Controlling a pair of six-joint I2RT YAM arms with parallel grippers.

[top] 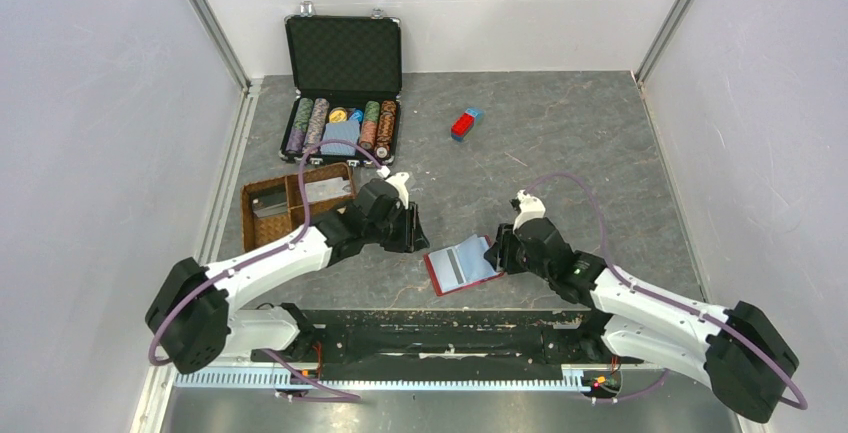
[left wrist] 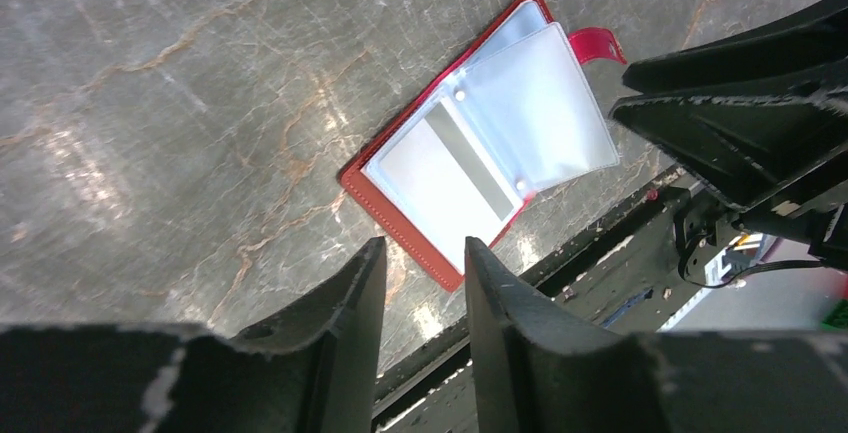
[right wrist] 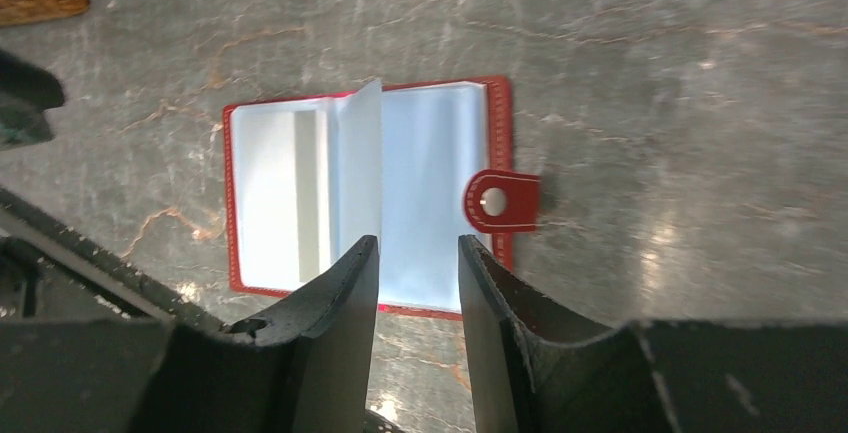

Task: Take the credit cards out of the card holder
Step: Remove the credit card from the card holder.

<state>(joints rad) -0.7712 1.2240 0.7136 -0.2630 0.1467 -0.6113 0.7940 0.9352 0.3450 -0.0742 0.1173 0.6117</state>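
The dark red card holder (top: 460,266) lies open and flat near the middle of the bench's near edge. Its snap tab (right wrist: 500,200) sticks out on one side, one clear sleeve (right wrist: 358,168) stands partly upright at the spine, and a pale credit card (left wrist: 445,168) with a grey stripe shows in the pocket on the side away from the tab. The left gripper (left wrist: 422,248) hangs empty just beside the holder on the left-edge side, its fingers parted by a narrow gap, while the right gripper (right wrist: 418,243) hovers at the holder's opposite side, its fingers likewise slightly spread over the pale pages. An open poker chip case (top: 343,103) stands by the far edge, and a wicker tray (top: 265,218) sits toward the left edge.
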